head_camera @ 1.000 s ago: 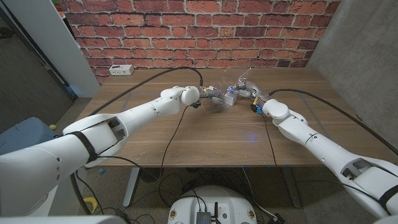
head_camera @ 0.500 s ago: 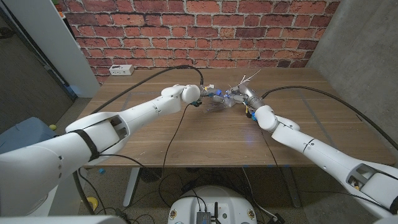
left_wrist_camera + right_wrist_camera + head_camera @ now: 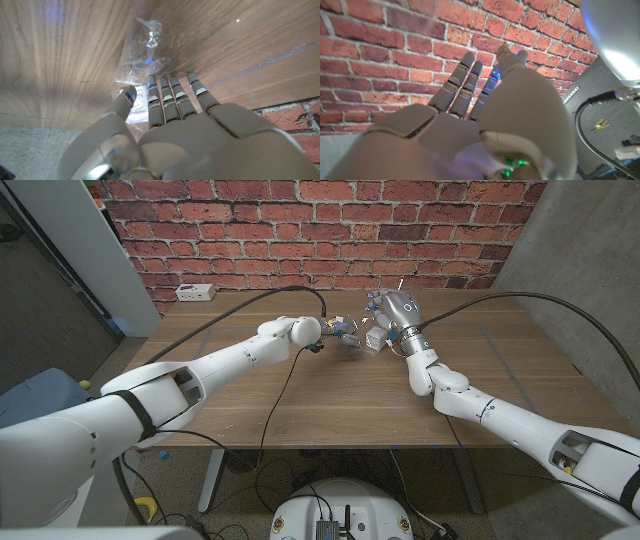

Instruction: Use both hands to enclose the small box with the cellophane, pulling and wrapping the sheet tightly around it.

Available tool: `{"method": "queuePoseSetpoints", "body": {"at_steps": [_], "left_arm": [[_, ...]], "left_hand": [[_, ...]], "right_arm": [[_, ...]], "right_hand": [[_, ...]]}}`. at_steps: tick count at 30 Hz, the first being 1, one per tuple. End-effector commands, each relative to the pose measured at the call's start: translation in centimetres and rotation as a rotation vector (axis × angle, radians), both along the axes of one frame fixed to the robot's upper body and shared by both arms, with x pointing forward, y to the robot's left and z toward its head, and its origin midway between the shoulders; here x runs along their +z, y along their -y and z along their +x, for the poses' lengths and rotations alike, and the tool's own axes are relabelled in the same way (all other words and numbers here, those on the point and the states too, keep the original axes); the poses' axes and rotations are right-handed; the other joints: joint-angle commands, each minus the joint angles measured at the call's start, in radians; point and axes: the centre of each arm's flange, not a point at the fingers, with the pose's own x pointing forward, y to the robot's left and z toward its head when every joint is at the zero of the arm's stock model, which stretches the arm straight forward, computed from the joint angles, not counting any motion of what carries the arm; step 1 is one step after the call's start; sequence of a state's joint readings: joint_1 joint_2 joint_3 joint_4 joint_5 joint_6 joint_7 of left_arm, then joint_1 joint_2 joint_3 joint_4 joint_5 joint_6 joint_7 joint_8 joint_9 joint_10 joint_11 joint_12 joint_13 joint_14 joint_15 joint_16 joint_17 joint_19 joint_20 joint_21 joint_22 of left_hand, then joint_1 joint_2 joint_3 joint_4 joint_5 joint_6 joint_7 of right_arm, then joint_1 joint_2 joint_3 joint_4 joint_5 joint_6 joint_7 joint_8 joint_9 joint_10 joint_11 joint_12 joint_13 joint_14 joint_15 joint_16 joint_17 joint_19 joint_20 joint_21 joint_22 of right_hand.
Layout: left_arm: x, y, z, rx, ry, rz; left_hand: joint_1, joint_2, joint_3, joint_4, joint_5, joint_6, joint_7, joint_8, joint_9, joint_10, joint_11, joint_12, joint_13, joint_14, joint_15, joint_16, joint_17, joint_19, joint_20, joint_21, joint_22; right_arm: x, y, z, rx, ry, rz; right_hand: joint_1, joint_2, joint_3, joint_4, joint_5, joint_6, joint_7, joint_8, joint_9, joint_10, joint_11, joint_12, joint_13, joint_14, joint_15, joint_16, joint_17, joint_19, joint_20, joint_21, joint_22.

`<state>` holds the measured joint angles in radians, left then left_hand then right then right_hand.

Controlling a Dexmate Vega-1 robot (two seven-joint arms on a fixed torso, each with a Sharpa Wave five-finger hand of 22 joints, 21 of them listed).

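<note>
Left hand (image 3: 333, 333): at mid-table, fingers (image 3: 170, 92) straight and laid side by side on the cellophane (image 3: 141, 60); thumb tip lies beside a white patch under the film. Whether it pinches the sheet, I cannot tell.
Right hand (image 3: 392, 317): raised just beside the left hand, fingers extended toward the brick wall (image 3: 380, 55) in its wrist view; whether it holds anything, I cannot tell.
Cellophane: crumpled, clear, spread on the wooden table (image 3: 330, 395) beneath the left fingertips and bunched between the two hands.
Small box (image 3: 373, 337): pale, between the hands, right beside the right hand, partly hidden by film.
Power strip (image 3: 194, 292): white, at the table's far left edge.
</note>
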<state>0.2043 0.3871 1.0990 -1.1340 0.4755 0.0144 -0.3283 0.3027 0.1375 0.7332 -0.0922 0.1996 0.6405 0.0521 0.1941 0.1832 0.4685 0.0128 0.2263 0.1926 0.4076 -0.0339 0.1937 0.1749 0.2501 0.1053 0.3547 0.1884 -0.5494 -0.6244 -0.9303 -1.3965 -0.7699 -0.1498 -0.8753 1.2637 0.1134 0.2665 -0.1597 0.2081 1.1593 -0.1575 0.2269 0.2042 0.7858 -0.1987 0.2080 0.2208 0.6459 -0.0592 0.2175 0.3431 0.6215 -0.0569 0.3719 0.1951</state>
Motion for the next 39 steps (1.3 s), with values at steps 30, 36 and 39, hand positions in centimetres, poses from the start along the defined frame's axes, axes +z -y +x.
{"method": "queuePoseSetpoints", "body": {"at_steps": [30, 36, 39], "left_arm": [[-0.6, 0.4, -0.2, -0.016, -0.012, 0.014], [-0.7, 0.6, 0.0, -0.017, -0.019, 0.016], [-0.8, 0.6, 0.1, -0.015, -0.022, 0.018]], "left_hand": [[-0.048, 0.008, -0.007, 0.038, -0.001, -0.022, 0.007, -0.009, 0.006, -0.001, 0.006, -0.009, 0.004, -0.004, 0.009, -0.004, 0.002, 0.001, -0.001, -0.004, 0.005], [-0.052, 0.008, -0.007, 0.04, -0.001, -0.026, 0.01, -0.01, 0.005, -0.002, 0.005, -0.01, 0.004, -0.005, 0.009, -0.005, 0.001, -0.001, 0.0, -0.005, 0.005], [-0.053, 0.009, -0.007, 0.041, -0.001, -0.027, 0.009, -0.011, 0.005, -0.002, 0.005, -0.011, 0.004, -0.006, 0.006, -0.006, 0.001, -0.001, 0.001, -0.005, 0.005]], "right_arm": [[-1.5, -1.1, -3.9, -0.019, -0.057, 0.369], [-1.4, -0.3, -3.9, -0.029, -0.106, 0.55], [-1.2, 0.0, -3.9, -0.045, -0.14, 0.636]], "right_hand": [[-0.37, -0.081, -0.128, 0.173, 0.037, -0.409, 0.0, -0.042, -0.012, -0.219, 0.1, -0.009, 0.0, -0.034, -0.137, 0.013, -0.012, -0.009, 0.077, 0.004, -0.005], [-0.483, -0.098, -0.174, 0.214, 0.03, -0.542, 0.053, -0.055, -0.008, -0.303, 0.126, -0.025, 0.003, -0.104, -0.1, 0.007, 0.008, -0.044, 0.103, -0.015, -0.003], [-0.523, -0.099, -0.19, 0.223, 0.023, -0.612, 0.076, -0.053, -0.005, -0.362, 0.156, -0.029, 0.004, -0.144, -0.073, 0.007, 0.02, -0.07, 0.12, -0.027, -0.001]]}}
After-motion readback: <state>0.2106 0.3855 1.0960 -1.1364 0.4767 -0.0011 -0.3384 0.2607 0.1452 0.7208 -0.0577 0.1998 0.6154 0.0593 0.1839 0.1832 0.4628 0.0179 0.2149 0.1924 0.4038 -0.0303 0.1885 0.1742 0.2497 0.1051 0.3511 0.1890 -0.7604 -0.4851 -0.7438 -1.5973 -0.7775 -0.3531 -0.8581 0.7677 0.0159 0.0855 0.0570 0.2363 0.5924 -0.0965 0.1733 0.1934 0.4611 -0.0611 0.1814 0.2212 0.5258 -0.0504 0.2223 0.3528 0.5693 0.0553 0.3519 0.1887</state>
